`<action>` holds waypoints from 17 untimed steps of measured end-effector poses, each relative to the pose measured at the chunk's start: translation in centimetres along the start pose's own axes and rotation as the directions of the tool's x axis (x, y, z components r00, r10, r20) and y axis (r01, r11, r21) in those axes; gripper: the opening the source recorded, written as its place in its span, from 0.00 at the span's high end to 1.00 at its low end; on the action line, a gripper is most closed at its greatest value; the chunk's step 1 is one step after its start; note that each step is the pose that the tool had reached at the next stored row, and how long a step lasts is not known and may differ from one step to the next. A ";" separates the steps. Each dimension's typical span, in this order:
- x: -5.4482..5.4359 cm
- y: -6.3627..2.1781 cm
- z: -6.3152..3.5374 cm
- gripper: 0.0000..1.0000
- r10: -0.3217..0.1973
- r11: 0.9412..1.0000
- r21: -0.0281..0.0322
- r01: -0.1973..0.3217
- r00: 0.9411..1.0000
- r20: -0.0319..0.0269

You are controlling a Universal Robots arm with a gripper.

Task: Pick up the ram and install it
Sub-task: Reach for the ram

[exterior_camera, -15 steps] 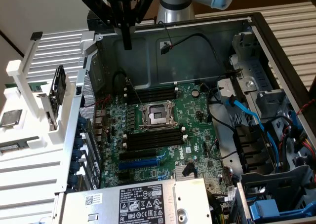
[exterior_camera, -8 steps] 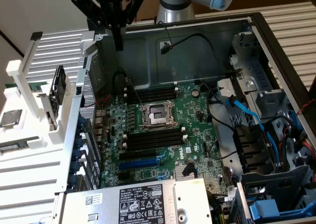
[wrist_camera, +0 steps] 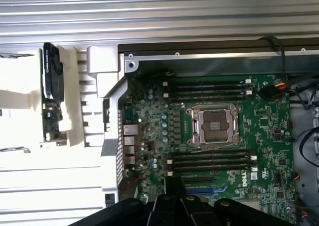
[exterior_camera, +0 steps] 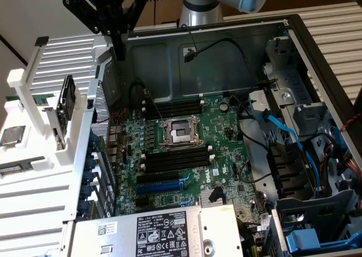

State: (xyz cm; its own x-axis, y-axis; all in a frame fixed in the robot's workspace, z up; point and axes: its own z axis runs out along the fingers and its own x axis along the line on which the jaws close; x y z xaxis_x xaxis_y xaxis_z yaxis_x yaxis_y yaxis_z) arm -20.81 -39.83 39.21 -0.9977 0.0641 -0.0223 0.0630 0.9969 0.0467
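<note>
The black gripper (exterior_camera: 120,56) hangs above the back-left corner of the open computer case (exterior_camera: 226,61), its fingers clenched together with nothing visible between them. The ram (exterior_camera: 17,167) seems to be the thin stick lying flat in the white rack (exterior_camera: 54,56) at the exterior view's left, outside the case, just below a square silver processor chip (exterior_camera: 12,136) and well apart from the gripper. On the green motherboard (exterior_camera: 229,155), the black memory slots (exterior_camera: 175,158) beside the processor socket (exterior_camera: 180,132) stand empty.

Memory slots (exterior_camera: 169,161) open from above, blue cables (exterior_camera: 283,129) crowding drive bays (exterior_camera: 297,107)
</note>
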 end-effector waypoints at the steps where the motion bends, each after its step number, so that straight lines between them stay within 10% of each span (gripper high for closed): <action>1: 0.3 -0.02 -0.01 0.90 0.000 1.000 0.000 0.000 1.000 0.000; 17: 5.7 -0.24 -0.14 0.90 -0.002 1.000 0.000 0.002 1.000 0.000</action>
State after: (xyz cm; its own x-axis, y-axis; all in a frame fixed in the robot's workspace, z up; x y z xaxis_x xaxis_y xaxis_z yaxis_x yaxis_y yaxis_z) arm -26.53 -39.71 39.22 -0.9978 0.0622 -0.0223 0.0611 0.9970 0.0467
